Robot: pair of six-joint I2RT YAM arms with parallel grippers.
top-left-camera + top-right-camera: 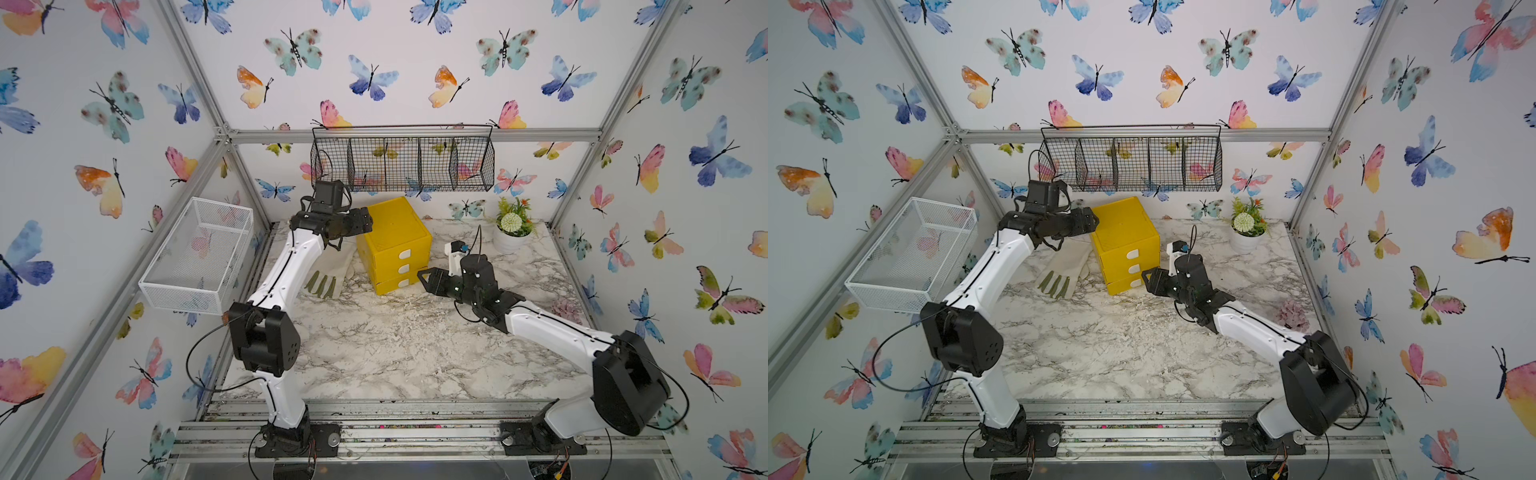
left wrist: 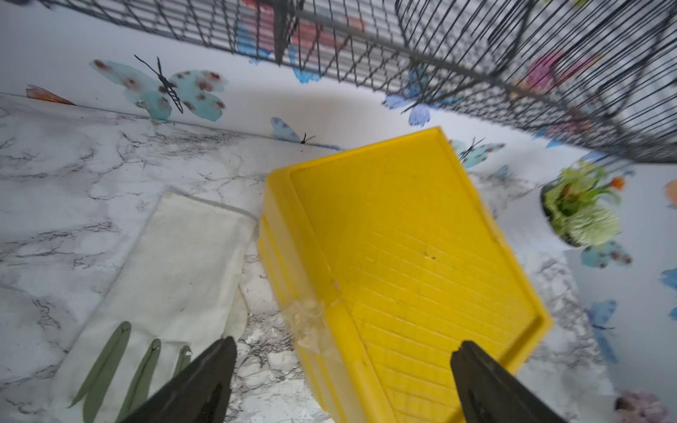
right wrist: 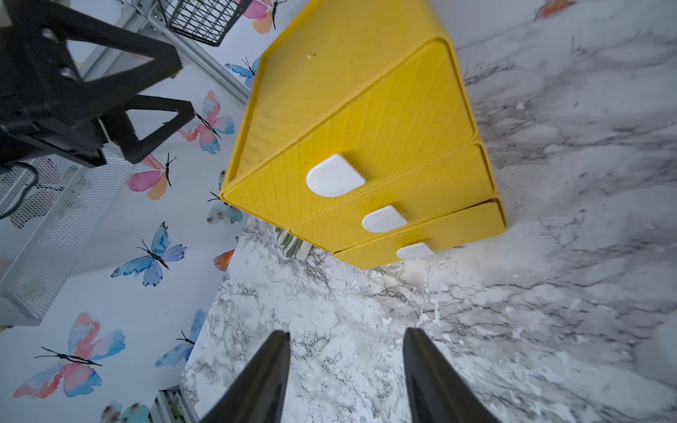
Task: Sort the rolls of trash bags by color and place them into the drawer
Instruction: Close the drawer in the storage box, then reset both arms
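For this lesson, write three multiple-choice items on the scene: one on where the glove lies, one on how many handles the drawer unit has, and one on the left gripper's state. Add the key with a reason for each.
1. Where does the glove lie?
A. Inside an open drawer
B. On the marble table, beside the yellow drawer unit
C. On top of the drawer unit

2. How many white handles does the unit's front carry?
A. Two
B. Three
C. Five

3. How does the left gripper stand?
A. Shut on the glove
B. Shut on a handle
C. Open, gripping nothing

Key: 1 B, the glove lies flat on the marble by the unit's side. 2 B, each of three drawer fronts has one handle. 3 C, its fingers are spread wide in the left wrist view.
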